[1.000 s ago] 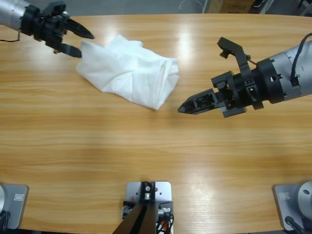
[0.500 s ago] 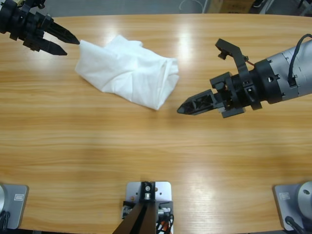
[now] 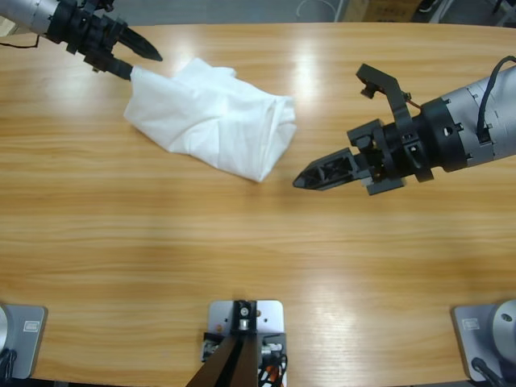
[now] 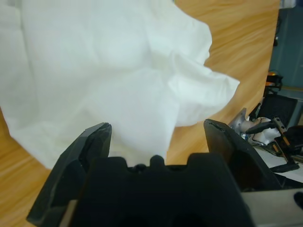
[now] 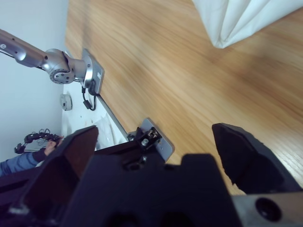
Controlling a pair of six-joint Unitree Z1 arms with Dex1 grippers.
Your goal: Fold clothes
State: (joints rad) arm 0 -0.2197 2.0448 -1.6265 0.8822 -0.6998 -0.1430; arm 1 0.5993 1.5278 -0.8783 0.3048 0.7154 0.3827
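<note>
White cotton, crumpled and loosely bunched: the plain white T-shirt (image 3: 211, 117) lies in a rumpled heap in the upper left-centre of the high view, on the long wooden bench (image 3: 258, 266) with its light brown grain. One pointed corner of the cloth reaches toward the frame's centre, and another toward the upper left.

At that upper left corner the left end effector (image 3: 141, 64) comes in from the frame's edge, its two black jaws spread apart with the cloth's corner at the lower jaw's tip. In the left wrist view the shirt (image 4: 104, 71) fills the upper frame beyond the parted jaws, and nothing is clamped between them.

The right end effector (image 3: 310, 176) enters from the right edge of the high view, its tip just beside the shirt's lower right corner and apart from it. The right wrist view shows its jaws released and wide, with bare bench (image 5: 156, 80) ahead and a fold of the shirt (image 5: 236, 19) at the upper right.
</note>
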